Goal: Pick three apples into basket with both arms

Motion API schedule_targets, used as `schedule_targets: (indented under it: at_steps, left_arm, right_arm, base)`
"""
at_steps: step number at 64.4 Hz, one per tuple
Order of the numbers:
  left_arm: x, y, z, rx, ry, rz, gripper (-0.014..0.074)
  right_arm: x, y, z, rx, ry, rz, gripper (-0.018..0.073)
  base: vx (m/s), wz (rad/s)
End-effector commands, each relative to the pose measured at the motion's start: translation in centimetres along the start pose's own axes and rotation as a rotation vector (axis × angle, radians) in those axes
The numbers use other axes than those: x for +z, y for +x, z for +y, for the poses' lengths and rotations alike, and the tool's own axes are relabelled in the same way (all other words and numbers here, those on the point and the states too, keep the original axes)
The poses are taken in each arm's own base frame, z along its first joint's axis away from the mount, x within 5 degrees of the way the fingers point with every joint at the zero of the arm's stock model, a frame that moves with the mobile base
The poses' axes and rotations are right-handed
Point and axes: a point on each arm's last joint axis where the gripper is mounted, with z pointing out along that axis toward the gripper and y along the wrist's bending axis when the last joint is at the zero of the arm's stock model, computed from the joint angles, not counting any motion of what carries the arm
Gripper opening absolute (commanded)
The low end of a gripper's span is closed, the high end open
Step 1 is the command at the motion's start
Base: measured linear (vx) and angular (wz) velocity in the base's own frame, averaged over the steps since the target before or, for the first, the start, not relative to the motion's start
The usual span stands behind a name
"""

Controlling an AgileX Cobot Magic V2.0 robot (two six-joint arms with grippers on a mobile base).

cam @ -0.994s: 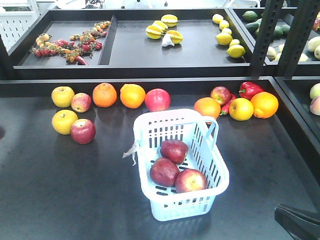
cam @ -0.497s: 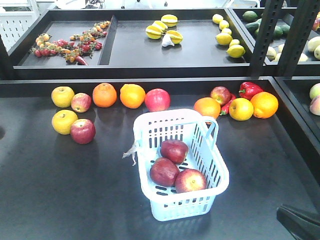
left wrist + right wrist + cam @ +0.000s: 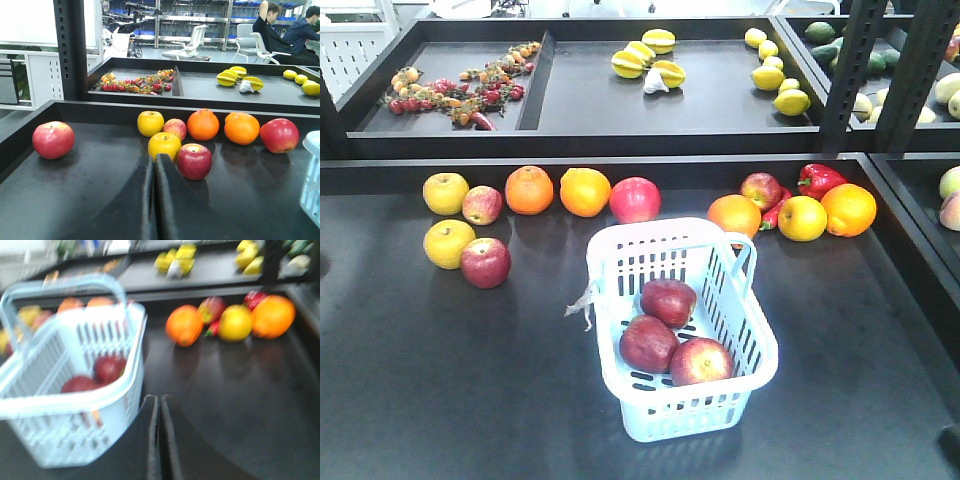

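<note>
Dark table point(image 3: 440, 380), basket point(image 3: 755, 350) with three apples point(image 3: 670, 335) (touching); both pincers closed, empty.

Nothing to read here — no labels, brands or numbers show on the basket point(image 3: 682, 330), the fruit, or the shelves behind.

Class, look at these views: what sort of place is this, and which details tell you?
Probably a lab mock-up of a grocery produce section: black display trays of loose fruit, a shopping basket, and office chairs and seated people behind.
</note>
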Motion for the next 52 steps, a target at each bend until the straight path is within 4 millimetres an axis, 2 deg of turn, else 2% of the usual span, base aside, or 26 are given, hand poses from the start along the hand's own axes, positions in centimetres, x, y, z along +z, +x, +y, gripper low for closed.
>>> schedule_targets:
  at_steps: [1, 12, 25, 52]
  left_arm:
    - [-0.1, 0.0, 0.0, -0.012, 0.012, -0.072, -0.0006]
    - [-0.1, 0.0, 0.0, -0.012, 0.012, -0.072, -0.0006]
    - [-0.1, 0.0, 0.0, -0.012, 0.012, -0.072, -0.0006]
    - [-0.1, 0.0, 0.0, -0.012, 0.012, -0.072, -0.0006]
  right_arm:
    - [-0.1, -0.6, -0.3, 0.000, 0.055, -0.107, -0.0003]
    - [-0.3, -1.4, -0.7, -0.006, 0.126, -0.201, -0.0003]
    - [-0.5, -2.4, -0.5, -0.090, 0.118, -0.310, -0.0003]
    - [-0.6, -2.6, -0.5, -0.082, 0.113, -0.330, -0.0003]
  base:
    - [0.00, 0.00]
    - [0.00, 0.00]
    - [0.00, 0.00]
    - [0.00, 0.00]
